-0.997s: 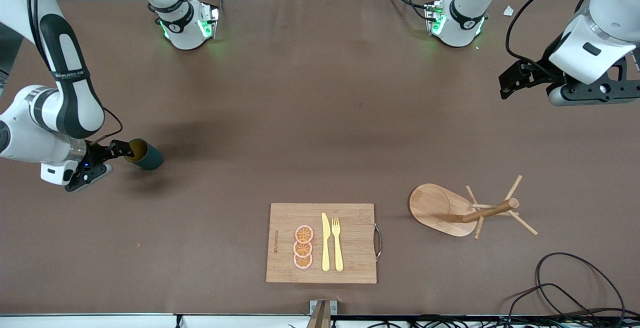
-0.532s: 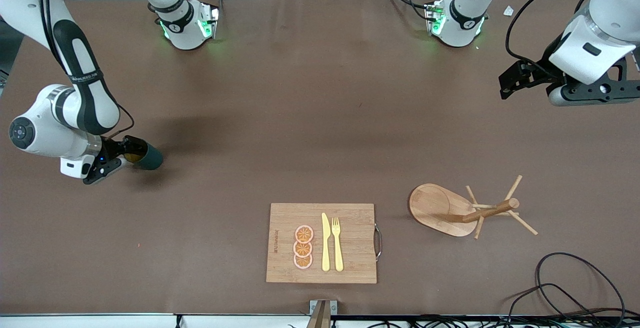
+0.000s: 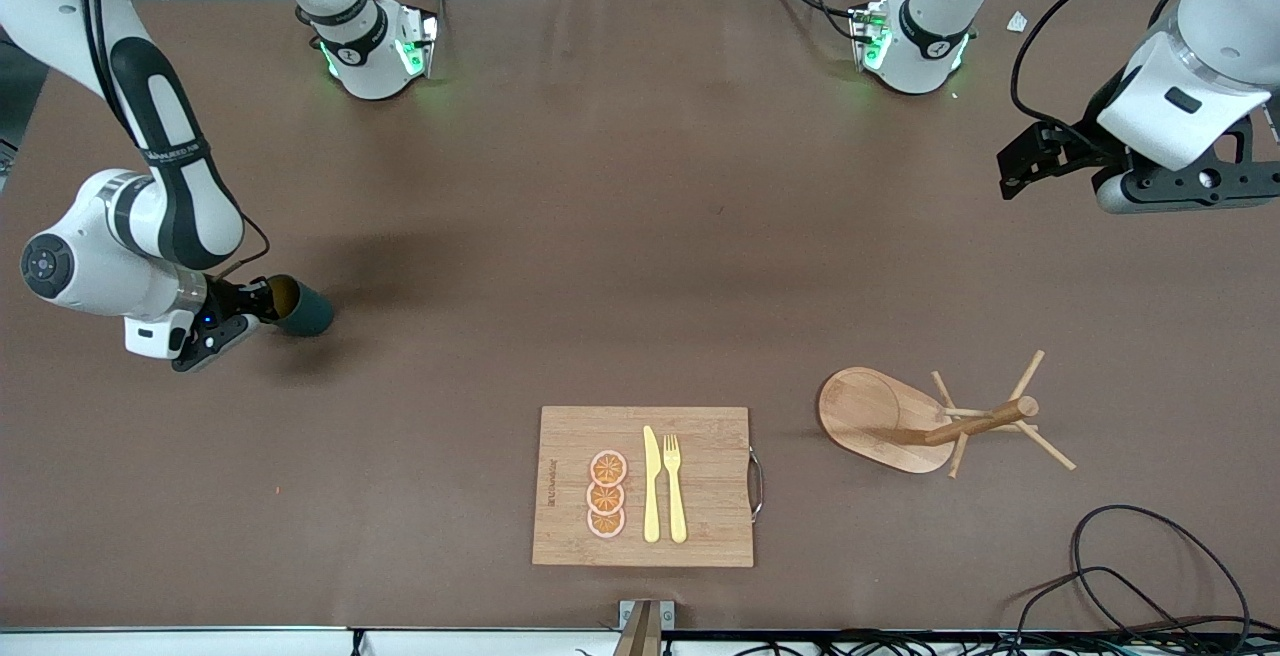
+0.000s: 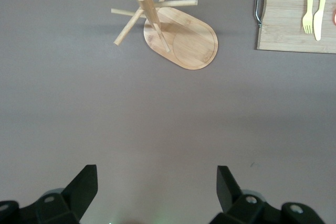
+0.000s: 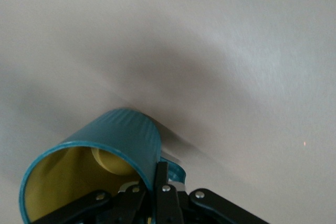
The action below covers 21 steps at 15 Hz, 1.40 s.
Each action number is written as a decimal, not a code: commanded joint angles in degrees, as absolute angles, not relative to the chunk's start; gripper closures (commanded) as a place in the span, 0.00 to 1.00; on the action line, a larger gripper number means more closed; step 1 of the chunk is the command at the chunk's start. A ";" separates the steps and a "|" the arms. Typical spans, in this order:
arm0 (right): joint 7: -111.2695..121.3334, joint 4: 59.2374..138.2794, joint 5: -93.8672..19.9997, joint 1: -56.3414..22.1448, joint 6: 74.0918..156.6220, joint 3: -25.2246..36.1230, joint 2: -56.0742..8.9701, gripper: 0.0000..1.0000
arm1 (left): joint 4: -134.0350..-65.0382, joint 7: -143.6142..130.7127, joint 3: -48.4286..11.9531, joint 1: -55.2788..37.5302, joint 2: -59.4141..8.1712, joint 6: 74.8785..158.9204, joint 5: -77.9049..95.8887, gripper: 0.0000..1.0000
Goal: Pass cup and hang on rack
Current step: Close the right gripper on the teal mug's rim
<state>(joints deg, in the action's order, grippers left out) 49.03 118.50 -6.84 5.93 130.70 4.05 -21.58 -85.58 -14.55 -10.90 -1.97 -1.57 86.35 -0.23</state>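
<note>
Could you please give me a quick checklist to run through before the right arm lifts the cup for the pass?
1. Right hand shut on the cup rim: ok.
2. Cup off the table: cannot tell; it stands upright.
3. Left hand open to receive: ok; it waits over the table at its own end.
4. Rack upright, pegs free: ok.
5. Board nearer the camera, out of the path between the hands: ok.
6. Cup handle free for hanging: cannot tell; it sits beside the fingers.

Right gripper [image 3: 262, 305] closed on the rim of the upright cup [image 3: 300, 307] at the right arm's end; left gripper [image 3: 1012, 174] waits open; rack [image 3: 900, 421] beside cutting board [image 3: 642, 486].
</note>
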 commanded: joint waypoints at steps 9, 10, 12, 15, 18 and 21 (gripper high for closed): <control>20.52 111.97 -8.17 -10.78 118.13 3.87 -16.09 1.00 | -85.43 -15.38 -10.90 -1.93 -1.49 85.08 0.35 0.00; 16.22 111.97 -8.26 -13.94 118.30 3.78 -16.00 1.00 | -85.60 -15.38 -10.90 -2.02 -1.49 85.08 0.35 0.00; 7.60 111.36 -9.48 -19.57 119.00 3.78 -16.26 1.00 | -85.96 -15.47 -11.68 -2.02 -1.58 85.08 0.35 0.00; 2.21 110.13 -12.65 -26.87 121.45 3.87 -16.79 1.00 | -86.13 -19.15 -12.48 -2.28 -1.67 85.08 0.18 0.00; -9.27 108.82 -12.57 -34.86 128.65 3.87 -20.72 1.00 | -87.10 -20.12 -13.36 -2.37 -1.50 85.08 0.00 0.00; -15.81 102.51 -12.05 -40.24 130.61 3.87 -26.61 1.00 | -87.45 -21.53 -14.24 -2.46 -1.76 84.81 -0.09 0.00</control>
<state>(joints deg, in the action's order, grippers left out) -12.36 108.59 -11.26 -37.20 130.44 2.98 -21.53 -87.18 -20.16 -13.85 -2.35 -1.82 85.34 -0.23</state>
